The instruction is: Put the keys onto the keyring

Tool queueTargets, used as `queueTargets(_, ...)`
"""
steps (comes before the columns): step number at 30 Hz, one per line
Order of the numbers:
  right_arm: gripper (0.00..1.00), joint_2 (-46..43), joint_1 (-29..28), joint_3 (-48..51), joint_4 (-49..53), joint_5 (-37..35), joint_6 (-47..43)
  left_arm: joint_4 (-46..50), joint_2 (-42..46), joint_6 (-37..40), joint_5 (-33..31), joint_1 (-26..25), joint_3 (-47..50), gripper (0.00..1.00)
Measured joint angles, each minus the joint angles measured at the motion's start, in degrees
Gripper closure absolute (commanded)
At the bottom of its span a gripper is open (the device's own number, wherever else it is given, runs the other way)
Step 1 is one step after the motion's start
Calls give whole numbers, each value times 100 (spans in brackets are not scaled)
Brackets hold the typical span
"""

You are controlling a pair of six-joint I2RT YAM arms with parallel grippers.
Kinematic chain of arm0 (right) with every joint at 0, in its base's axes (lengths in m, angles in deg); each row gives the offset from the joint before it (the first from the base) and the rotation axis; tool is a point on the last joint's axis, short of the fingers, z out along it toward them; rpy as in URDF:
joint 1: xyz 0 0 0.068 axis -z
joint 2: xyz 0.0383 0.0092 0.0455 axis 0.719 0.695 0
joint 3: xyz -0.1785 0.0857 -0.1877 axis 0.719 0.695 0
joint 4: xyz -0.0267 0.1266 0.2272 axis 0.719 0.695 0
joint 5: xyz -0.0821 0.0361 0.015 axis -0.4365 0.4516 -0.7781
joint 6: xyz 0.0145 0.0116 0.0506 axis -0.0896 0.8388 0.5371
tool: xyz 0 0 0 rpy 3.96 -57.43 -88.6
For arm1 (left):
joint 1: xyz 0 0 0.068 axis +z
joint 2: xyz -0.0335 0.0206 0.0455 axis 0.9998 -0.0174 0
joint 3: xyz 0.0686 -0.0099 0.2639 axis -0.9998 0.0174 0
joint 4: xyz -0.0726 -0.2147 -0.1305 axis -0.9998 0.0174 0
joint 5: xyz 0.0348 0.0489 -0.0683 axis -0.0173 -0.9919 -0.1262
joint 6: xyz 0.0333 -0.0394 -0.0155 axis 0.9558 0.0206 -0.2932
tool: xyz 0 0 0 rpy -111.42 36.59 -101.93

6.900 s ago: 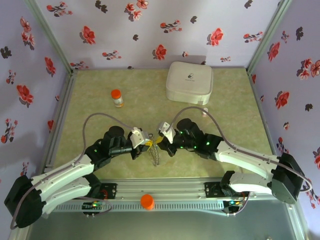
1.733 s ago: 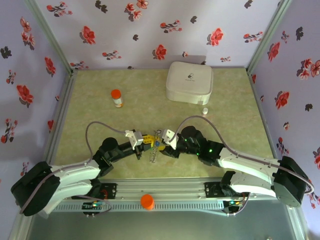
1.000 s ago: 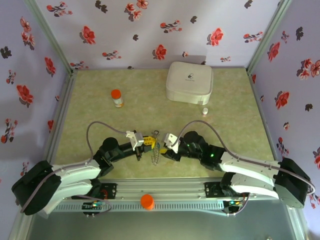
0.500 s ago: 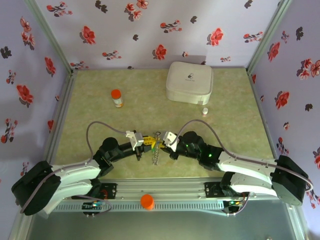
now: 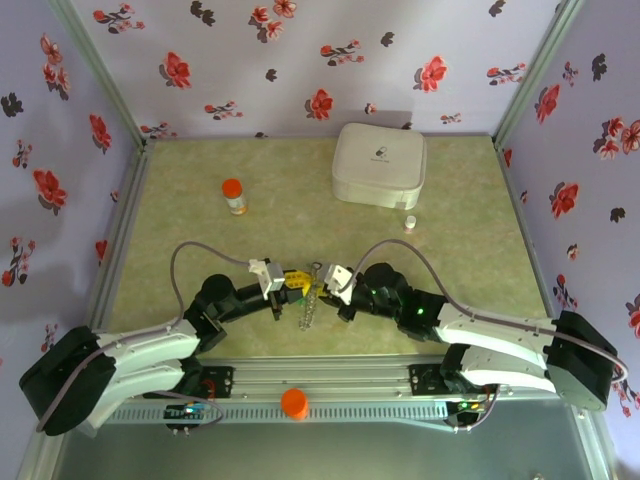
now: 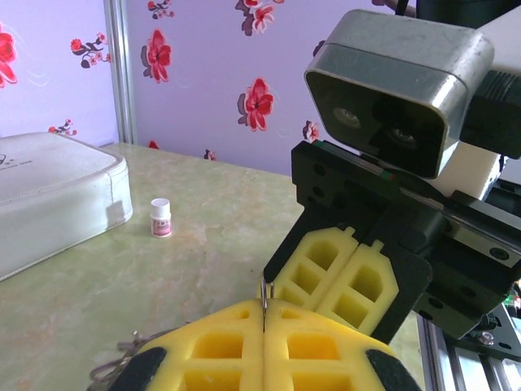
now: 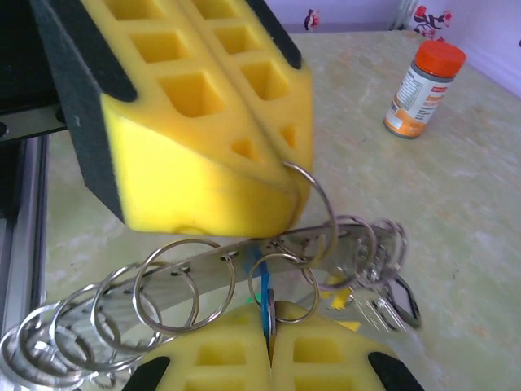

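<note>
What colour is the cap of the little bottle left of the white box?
Orange. The bottle's cap shows best in the right wrist view.

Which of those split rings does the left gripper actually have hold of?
The ring standing upright at the seam of the left gripper's yellow pads, its top pinched between them. The other rings hang loose along the metal strip.

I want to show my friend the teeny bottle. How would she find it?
Look for the big white rounded box at the back of the table. Just in front of its right-hand corner stands the tiny bottle. Unlike the bigger orange-capped bottle far to the left, it has a white cap and a pinkish label.
</note>
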Motion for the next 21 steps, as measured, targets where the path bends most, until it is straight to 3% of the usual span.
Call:
queueTargets(5,70,-94,-7,28,188,-22,50,-39,-13,188,-9,0,-11,100)
queueTargets(7,66,-332,-7,109,361,-109,66,-105,-83,247,-11,0,-33,100)
queueTargets(15,70,-1725,168,173,1351,-164,-50,-269,-546,592,146,-2,-70,100)
queueTargets(21,77,-1655,374,173,1325,372,42,-297,-758,846,431,-94,-109,100)
